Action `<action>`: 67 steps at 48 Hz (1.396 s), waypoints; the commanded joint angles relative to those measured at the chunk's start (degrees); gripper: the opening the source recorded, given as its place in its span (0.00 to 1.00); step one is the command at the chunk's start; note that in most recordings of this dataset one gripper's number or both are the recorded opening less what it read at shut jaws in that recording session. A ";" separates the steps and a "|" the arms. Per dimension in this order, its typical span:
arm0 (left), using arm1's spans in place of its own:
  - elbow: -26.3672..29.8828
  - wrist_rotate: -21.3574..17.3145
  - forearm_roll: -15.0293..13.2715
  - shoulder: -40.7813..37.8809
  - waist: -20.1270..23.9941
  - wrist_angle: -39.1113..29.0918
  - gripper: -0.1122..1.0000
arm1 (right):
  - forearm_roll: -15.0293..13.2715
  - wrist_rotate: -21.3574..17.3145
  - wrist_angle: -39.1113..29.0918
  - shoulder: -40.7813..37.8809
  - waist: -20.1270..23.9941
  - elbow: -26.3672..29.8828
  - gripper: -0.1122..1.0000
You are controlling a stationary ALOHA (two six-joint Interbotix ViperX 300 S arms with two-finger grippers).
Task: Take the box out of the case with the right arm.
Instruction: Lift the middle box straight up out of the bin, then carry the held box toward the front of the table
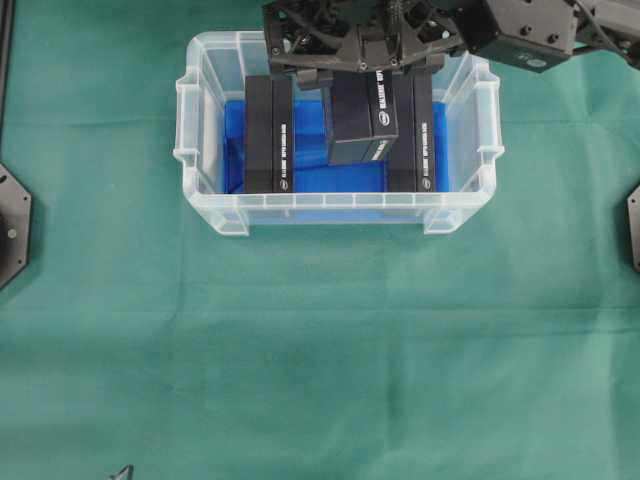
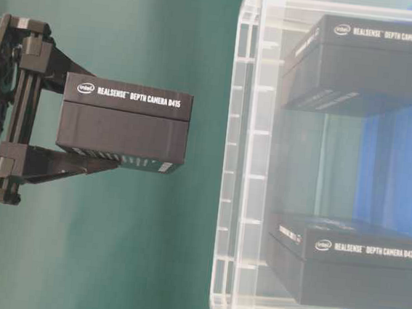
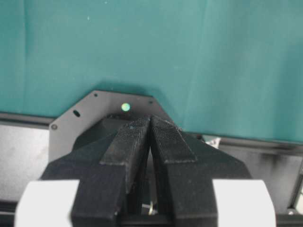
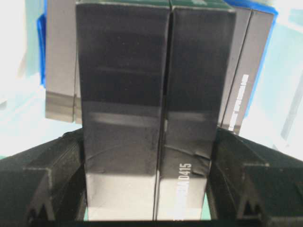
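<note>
Two fingers of the right pincer (image 2: 83, 139) clamp a black box (image 2: 125, 123) across its broad faces, one finger on each side; the wrist view shows the box (image 4: 156, 109) filling the gap between both fingers, so the grip is firm rather than a tip pinch. Seen side-on, the box projects straight out from the pincer and is clear of the case (image 2: 243, 158) rim, apart from its wall; it hangs raised above the interior, not yet carried beyond the case outline. Directly beyond the held box, two more boxes, a left box (image 1: 268, 135) and a right box (image 1: 412, 130), stand on edge on the blue sheet (image 1: 340, 178), one to each side of the pincer; the vacant lane between them is presumably where the held box stood, which explains the broad-face grip. Remaining work, by judgement: carry the box sideways past the rim and set it on the green cloth (image 1: 320, 340). Far from the pincer, the left pincer (image 3: 150, 142) rests closed and empty over its own base.
</note>
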State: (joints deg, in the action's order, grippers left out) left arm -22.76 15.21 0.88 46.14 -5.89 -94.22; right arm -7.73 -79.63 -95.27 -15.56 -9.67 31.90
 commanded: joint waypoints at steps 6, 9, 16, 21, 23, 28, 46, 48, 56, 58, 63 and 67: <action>1.14 0.00 0.18 -0.26 -0.09 0.18 0.10 | -0.09 0.09 0.00 2.99 0.09 1.67 0.69; 1.14 0.00 0.18 -0.26 -0.09 0.18 0.10 | -0.09 0.09 0.00 2.99 0.09 1.76 0.69; 1.14 0.00 0.18 -0.35 -0.09 0.18 0.10 | -0.09 0.09 0.00 2.99 0.09 1.76 0.69; 1.14 0.00 0.18 -0.26 -0.09 0.18 0.10 | -0.09 0.09 0.00 3.08 0.09 2.11 0.69; 1.14 0.00 0.18 -0.26 -0.09 0.18 0.10 | -0.09 0.00 -0.09 2.99 0.26 2.29 0.69; 1.14 0.00 0.18 -0.26 -0.09 0.18 0.10 | -0.09 -0.09 -0.18 2.99 0.97 2.64 0.69; 1.14 0.00 0.09 -0.35 -0.09 0.18 0.10 | -0.35 -3.60 -0.35 3.08 7.38 3.60 0.69; 1.14 0.00 0.18 -0.35 -0.09 0.18 0.10 | -0.53 -4.39 -0.35 3.08 8.61 3.69 0.69; 1.14 0.09 0.18 -0.35 -0.09 0.18 0.10 | -0.62 -7.21 -0.53 2.99 12.13 3.60 0.69; 1.32 0.18 0.18 -0.44 -0.09 0.18 0.10 | -0.79 -8.09 -0.79 3.08 13.18 3.60 0.69; 1.32 0.18 0.09 -0.62 -0.09 0.18 0.10 | -0.88 -11.16 -1.76 2.99 16.17 3.60 0.69; 1.32 0.09 0.09 -0.70 -0.09 0.18 0.10 | -1.14 -13.89 -2.72 2.99 18.63 3.69 0.69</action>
State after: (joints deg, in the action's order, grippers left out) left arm -22.76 15.29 0.88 45.88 -5.89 -94.22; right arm -8.44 -92.11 -97.21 -15.56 6.68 33.93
